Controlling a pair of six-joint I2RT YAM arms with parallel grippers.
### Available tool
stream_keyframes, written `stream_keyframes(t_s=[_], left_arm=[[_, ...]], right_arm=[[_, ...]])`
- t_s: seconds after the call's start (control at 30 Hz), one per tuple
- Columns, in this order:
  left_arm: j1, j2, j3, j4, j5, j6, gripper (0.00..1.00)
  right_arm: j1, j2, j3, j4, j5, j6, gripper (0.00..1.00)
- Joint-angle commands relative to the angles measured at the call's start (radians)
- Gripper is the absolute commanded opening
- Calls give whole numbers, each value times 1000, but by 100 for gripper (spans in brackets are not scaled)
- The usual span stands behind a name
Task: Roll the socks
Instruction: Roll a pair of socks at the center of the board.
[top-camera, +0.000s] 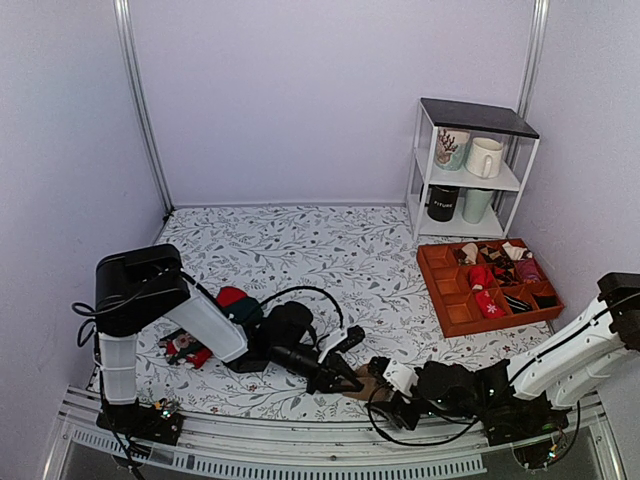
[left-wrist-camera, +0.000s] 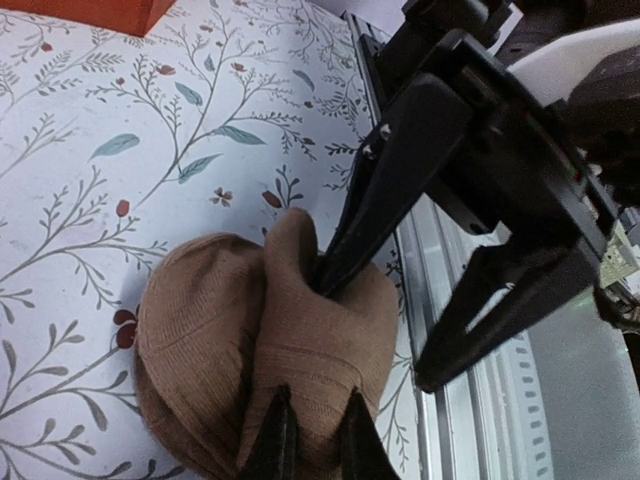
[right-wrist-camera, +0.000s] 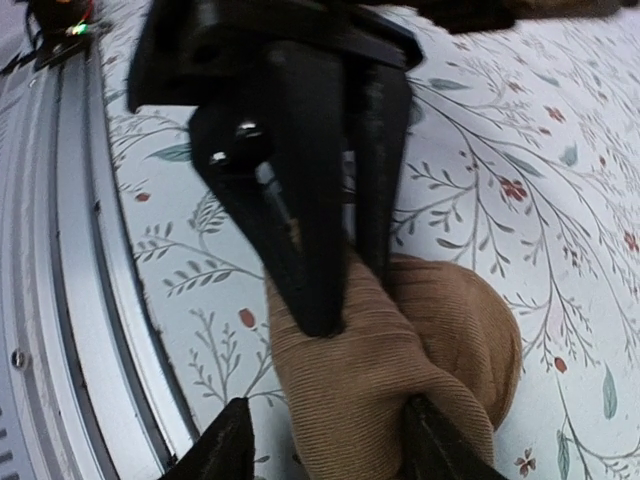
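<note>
The tan-brown knit socks (top-camera: 365, 388) lie bunched into a loose, half-formed roll at the near edge of the floral-printed white worktop (top-camera: 300, 250), a little right of its middle and just beside the grey metal rail (right-wrist-camera: 60, 250) along that edge. They sit between the two arms' fingers.

The bundle looks light, soft and limp. The ribbed fabric folds and dents under the fingers, so it will probably not hold its shape alone and would spring loose if let go. The knit gives good friction and nothing about it is fragile. The best hold is likely a deep pinch across the thick folded layers rather than on a single loose edge, with the other hand steadying the rounded body of the roll.

The black left gripper (left-wrist-camera: 317, 400) has its jaws together, clamped on a raised fold of the socks at the top of the bundle. The black right gripper (right-wrist-camera: 325, 420) has its jaws apart at about half width. In the left wrist view one finger is tucked into the crease of the roll and the other stands off over the rail. In its own view the fingers straddle the end of the bundle, touching it but not visibly clamping it.
</note>
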Motion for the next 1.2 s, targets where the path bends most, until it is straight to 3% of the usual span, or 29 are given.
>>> stream_keyframes(t_s=[0.0,0.17,0.27,0.4,0.47,0.6,0.77,0.87,1.17], left_arm=[[4,126,-79,-359,-98,-5,0],[6,39,-119,-275,-142,6,10],[6,-50,-135,-211,-182,43,11],[5,-186,-150,-105,-216,117,32],[1,-234,-163,-51,-224,169,33],[-16,-300,-226,81,-224,265,43],[-37,-285,-296,225,-220,359,47],[-37,-247,-310,294,-211,391,55],[-37,-143,-299,327,-186,403,60]], right_arm=[[-7,76,22,-41,-71,76,40],[-48,76,7,-61,-121,155,23],[-96,74,-10,-63,-192,196,22],[-173,97,-14,-68,-306,244,21],[-202,120,-2,-88,-348,260,20],[-238,182,48,-142,-445,274,20],[-294,234,80,-182,-603,297,20],[-330,241,87,-207,-671,310,20],[-391,251,116,-263,-761,285,20]])
